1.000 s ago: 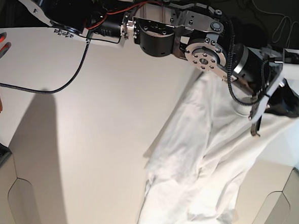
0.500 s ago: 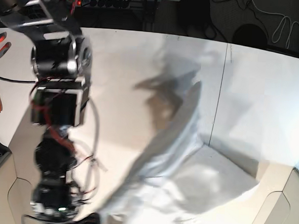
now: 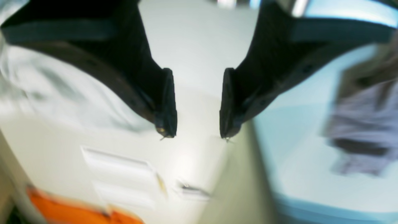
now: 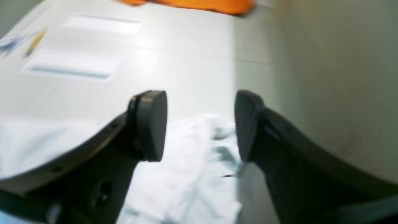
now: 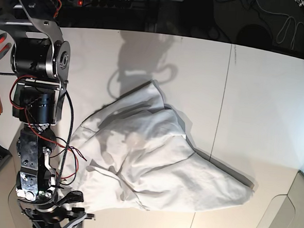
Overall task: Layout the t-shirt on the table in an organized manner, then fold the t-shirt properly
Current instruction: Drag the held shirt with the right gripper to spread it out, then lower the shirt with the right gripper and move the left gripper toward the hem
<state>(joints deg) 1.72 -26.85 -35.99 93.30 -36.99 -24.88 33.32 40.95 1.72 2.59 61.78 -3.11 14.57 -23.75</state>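
Below the right gripper (image 4: 200,124), jaws spread, the t-shirt (image 4: 186,174) lies released on the table (image 5: 266,100)

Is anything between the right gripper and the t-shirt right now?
Nothing visible. The right gripper is open with the t-shirt lying directly past its fingertips, on the table, with an orange cloth and a few other things beyond it.

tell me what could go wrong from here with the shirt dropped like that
1. The t-shirt lies crumpled with layers overlapping, so the next grasp may catch several layers and fold it crooked.
2. The open right gripper hangs over the cloth edge near the table border; a pull from there might drag cloth off the side.
3. The left gripper is open, holding nothing, and both wrist views are blurred, so aiming at a corner looks uncertain.
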